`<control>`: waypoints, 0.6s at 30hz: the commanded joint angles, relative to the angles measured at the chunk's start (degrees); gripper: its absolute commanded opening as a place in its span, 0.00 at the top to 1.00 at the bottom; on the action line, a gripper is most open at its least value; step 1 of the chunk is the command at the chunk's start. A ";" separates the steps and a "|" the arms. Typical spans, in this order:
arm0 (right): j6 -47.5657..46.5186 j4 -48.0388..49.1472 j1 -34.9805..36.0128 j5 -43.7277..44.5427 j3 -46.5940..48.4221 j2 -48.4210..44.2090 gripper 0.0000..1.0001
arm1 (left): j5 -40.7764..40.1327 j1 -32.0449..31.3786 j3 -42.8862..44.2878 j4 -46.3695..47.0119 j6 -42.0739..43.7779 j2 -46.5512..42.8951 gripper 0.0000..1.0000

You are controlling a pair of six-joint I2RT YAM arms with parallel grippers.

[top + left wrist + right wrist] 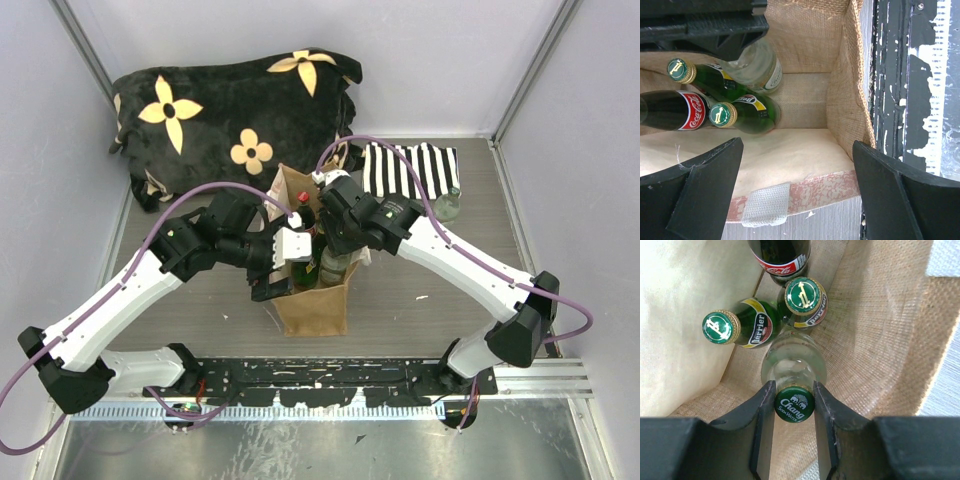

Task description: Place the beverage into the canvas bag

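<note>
We see the bag point(315, 305) standing upright with its mouth open, midway along the near edge of the tabletop point(430, 290), between the two arms. Both tools reach into its top.

The right tool point(793, 390) is closed on the neck of the Chang bottle point(794, 365), one finger point(762, 410) on each side just under the cap point(794, 404). The cap is green and reads "Chang SODA WATER" in white, with a small emblem above the words. The bottle is clear glass and hangs upright inside the bag, beside the woven brown wall point(875, 330). We cannot tell whether its base touches the bag floor.

Three more bottles stand in the bag behind it. Two are green Perrier bottles point(754, 329) with gold-edged green caps; on each, the word "Perrier" reads on a yellow-rimmed neck label. The third is a dark Coca-Cola bottle point(782, 257) with a red label and white script, next to the Perriers.

The left tool point(797, 145) is spread wide over the bag's mouth and holds nothing. The pinkish patterned rim of a broad side, with a cream woven tab point(765, 205), runs between its fingers point(705, 185).

At the far edge of the tabletop lies a black blanket point(230, 110) with yellow flowers, toward the far left corner. A black-and-white striped cloth point(410, 170) lies to its right.
</note>
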 commanded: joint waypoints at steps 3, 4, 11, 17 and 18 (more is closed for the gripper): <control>-0.99 11.18 0.50 1.65 -1.21 -3.70 0.99 | 1.09 -0.41 -0.95 1.39 -0.72 -0.25 0.02; -0.94 11.58 0.49 1.52 -1.42 -3.52 0.99 | 1.11 -0.41 -0.91 1.42 -0.86 -0.25 0.02; -1.50 13.20 0.87 1.75 -2.62 -1.52 0.99 | 1.35 -0.37 -1.54 1.70 -1.16 -0.76 0.02; -2.19 13.87 0.94 0.53 -2.43 1.23 0.99 | 1.36 -0.37 -1.96 2.20 -1.38 -0.99 0.02; -2.23 13.98 1.01 0.26 -2.41 1.55 0.99 | 1.35 -0.41 -1.97 2.28 -1.37 -1.03 0.02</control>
